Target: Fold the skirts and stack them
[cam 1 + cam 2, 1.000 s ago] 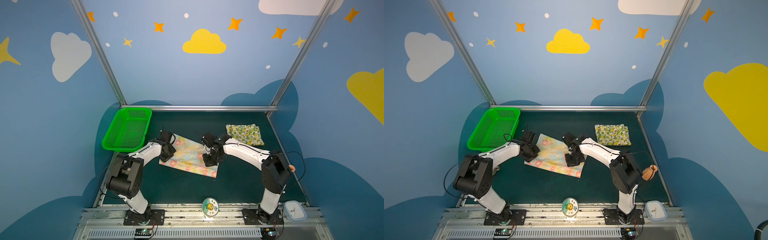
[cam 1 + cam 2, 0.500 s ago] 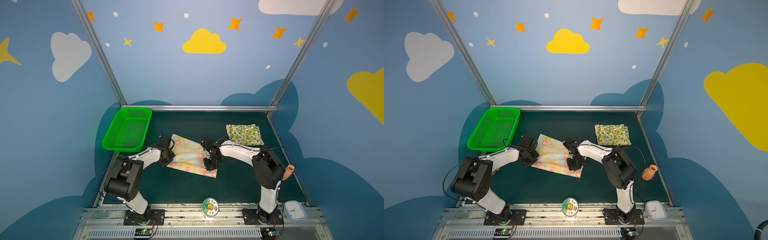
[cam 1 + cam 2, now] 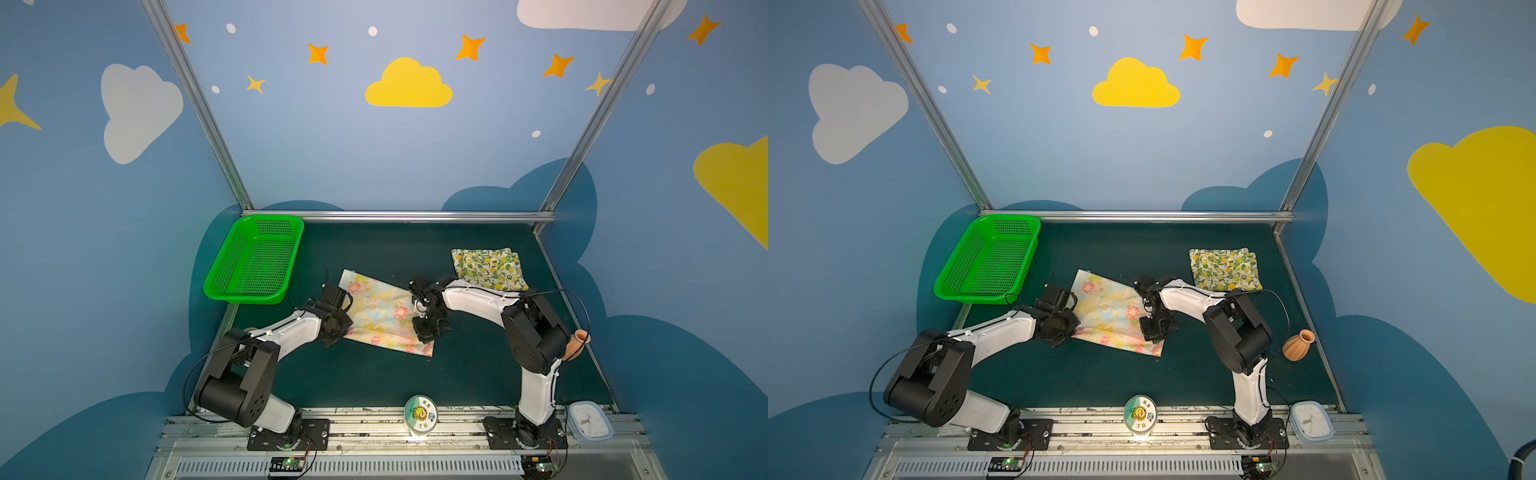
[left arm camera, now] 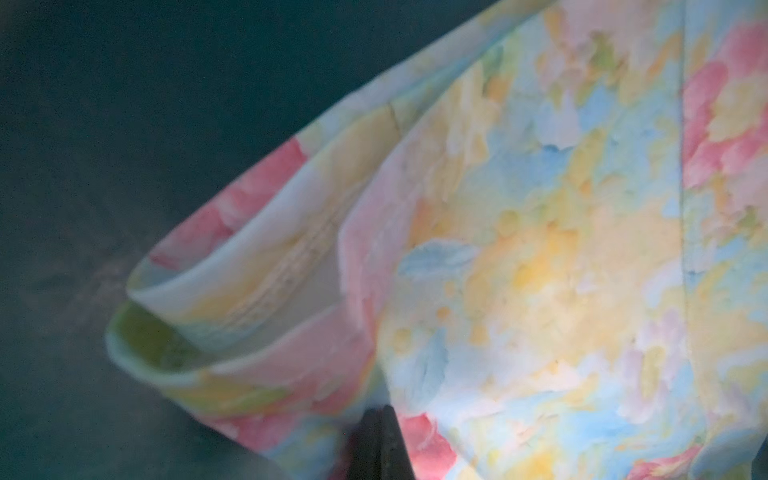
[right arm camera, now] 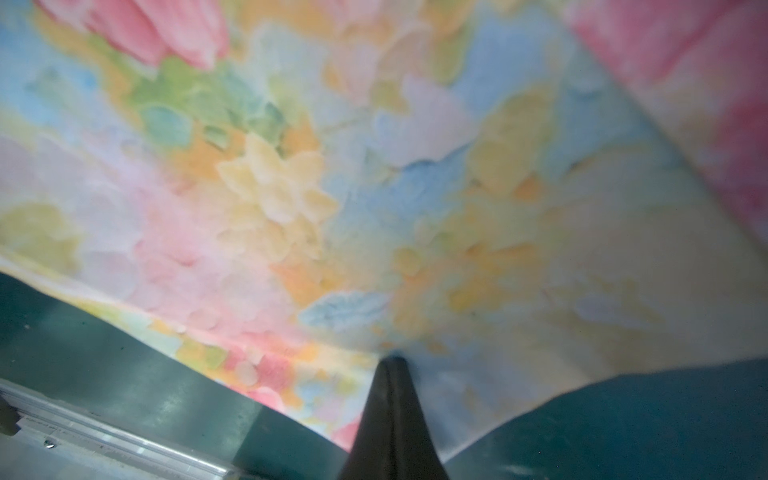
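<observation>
The pale yellow skirt with pink flowers (image 3: 382,311) (image 3: 1108,311) lies in the middle of the dark green table between my two arms. My left gripper (image 3: 341,323) (image 4: 380,411) is shut on its left edge, where the cloth curls over in layers (image 4: 249,291). My right gripper (image 3: 426,334) (image 5: 392,363) is shut on its right edge near the front corner, and the cloth (image 5: 291,187) tents up from the fingertips. The cream skirt with lemons (image 3: 488,268) (image 3: 1223,270) lies folded at the back right, apart from both grippers.
A green mesh basket (image 3: 253,262) stands at the back left. A small terracotta vase (image 3: 1298,345) sits by the right arm's elbow. A round tin (image 3: 419,413) and a pale blue clock (image 3: 590,419) rest on the front rail.
Both grippers have moved toward the front of the table while staying shut on the flowered skirt, and its left edge has drawn in to the right. The lemon skirt has not moved.
</observation>
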Robot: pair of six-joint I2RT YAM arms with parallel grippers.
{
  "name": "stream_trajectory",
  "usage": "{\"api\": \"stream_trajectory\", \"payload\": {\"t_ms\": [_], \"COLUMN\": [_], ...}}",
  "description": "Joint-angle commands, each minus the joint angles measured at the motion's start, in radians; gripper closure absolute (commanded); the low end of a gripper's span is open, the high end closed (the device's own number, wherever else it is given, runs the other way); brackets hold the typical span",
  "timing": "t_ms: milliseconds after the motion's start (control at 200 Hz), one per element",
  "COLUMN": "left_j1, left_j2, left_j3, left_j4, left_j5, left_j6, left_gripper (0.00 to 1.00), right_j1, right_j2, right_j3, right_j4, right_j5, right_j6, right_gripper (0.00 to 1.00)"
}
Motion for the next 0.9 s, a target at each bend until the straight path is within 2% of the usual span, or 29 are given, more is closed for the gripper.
{"api": "stream_trajectory", "payload": {"t_ms": [0,190,441,616,891], "left_j1": [-0.025,-0.036,-0.033,-0.016,0.016], "left_j2": [-0.002,-0.089,-0.168,-0.105,0.089], "left_j3": [-0.059,-0.037,0.129,0.193,0.294], "left_j4": [-0.096,-0.160,-0.289,-0.290,-0.255], "left_j5": [-0.023,-0.033,-0.060,-0.049,-0.051], "left_j6": [-0.041,-0.033,0.036,0.072,0.156], "left_gripper": [0.96,0.96,0.93,0.93,0.95], "right_j1": [-0.029,-0.057,-0.058,-0.034,-0.045], "right_j2": [0.036,0.018,-0.087,-0.167,-0.227], "right_j3": [0.004,0.019,0.045,0.038,-0.047], "right_j4": [-0.034,-0.042,-0.084,-0.099,-0.033], "right_j5": [0.035,0.049,0.034,0.036,0.000], "right_j6": [-0.022,-0.030,-0.008,0.024,0.074], "right_gripper": [1.00,1.00,1.00,1.00,1.00]}}
